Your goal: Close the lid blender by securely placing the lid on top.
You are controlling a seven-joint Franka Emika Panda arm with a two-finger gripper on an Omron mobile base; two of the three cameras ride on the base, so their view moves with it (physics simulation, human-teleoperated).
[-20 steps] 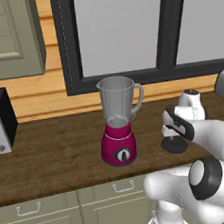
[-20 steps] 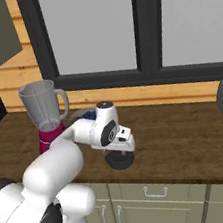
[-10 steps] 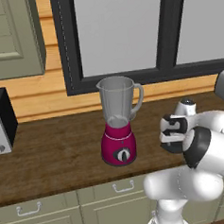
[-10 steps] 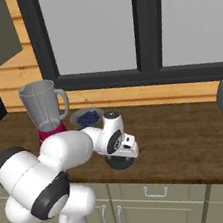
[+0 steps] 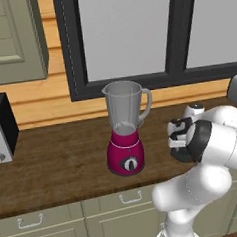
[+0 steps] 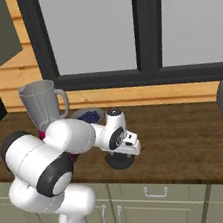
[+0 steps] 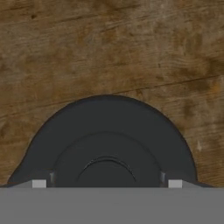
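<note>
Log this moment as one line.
phase: reaching lid | end effector: over lid on counter | blender: jar uncovered

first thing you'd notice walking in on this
The magenta blender stands out on the brown wooden counter below the window, its clear jar open at the top. To its right, the big white arm bends down so its hand sits right over the black lid, which lies flat on the counter; the hand view looks straight down on it.

Glossy white arm (image 5: 213,149) — dark joints
</note>
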